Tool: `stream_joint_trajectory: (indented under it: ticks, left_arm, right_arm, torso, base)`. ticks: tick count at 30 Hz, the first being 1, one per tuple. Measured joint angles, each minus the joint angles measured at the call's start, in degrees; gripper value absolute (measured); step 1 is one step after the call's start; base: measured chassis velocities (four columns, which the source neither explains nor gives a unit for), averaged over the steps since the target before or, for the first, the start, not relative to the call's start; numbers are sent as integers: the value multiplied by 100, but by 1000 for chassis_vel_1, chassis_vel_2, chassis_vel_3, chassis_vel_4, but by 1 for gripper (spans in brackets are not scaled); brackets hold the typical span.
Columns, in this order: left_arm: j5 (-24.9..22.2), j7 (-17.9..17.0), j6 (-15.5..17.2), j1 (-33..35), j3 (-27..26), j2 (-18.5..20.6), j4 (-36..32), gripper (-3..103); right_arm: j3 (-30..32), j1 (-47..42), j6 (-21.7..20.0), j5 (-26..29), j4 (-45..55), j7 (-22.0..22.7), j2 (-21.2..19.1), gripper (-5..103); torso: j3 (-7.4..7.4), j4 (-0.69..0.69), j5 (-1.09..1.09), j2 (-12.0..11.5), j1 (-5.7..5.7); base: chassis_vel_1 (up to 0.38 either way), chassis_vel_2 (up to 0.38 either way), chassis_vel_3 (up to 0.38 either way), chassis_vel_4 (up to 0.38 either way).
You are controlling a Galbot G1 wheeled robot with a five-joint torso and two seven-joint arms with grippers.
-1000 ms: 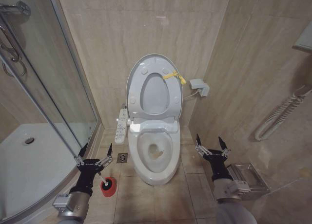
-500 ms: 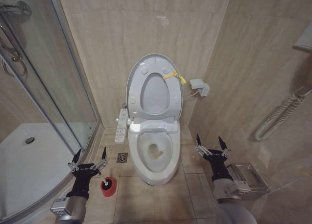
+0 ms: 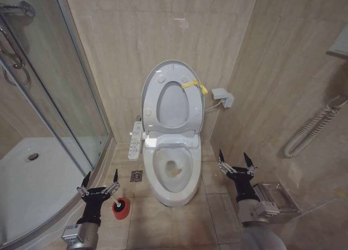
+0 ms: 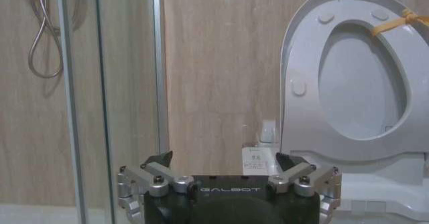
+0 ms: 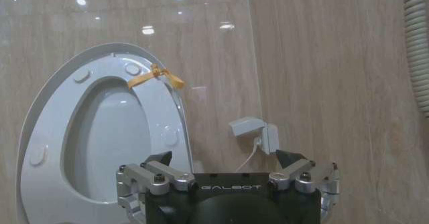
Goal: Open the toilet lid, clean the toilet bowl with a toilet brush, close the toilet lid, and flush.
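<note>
With the toilet lid (image 3: 154, 82) already raised against the wall, the left gripper (image 3: 100, 183), fingers spread and empty, hangs just beside the toilet brush (image 3: 117, 203) in its red holder (image 3: 122, 208), which a misjudged descent could topple; the right gripper (image 3: 236, 161) waits open near the toilet bowl (image 3: 173, 171).

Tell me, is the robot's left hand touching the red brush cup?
Apart. In the head view, the open left hand hovers up and to the side of the red cup, with bare floor showing between them.
</note>
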Motion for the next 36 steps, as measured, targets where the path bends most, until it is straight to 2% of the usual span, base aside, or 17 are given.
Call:
stream_joint_trajectory:
  ticks: [36]
  left_arm:
    - [-189,149,-5,-357,63,4,281,100]
  right_arm:
    - [0,-1,0,0,0,0,0,100]
  torso:
    - [0,-1,0,1,0]
  base:
    - [-46,47,50,-52]
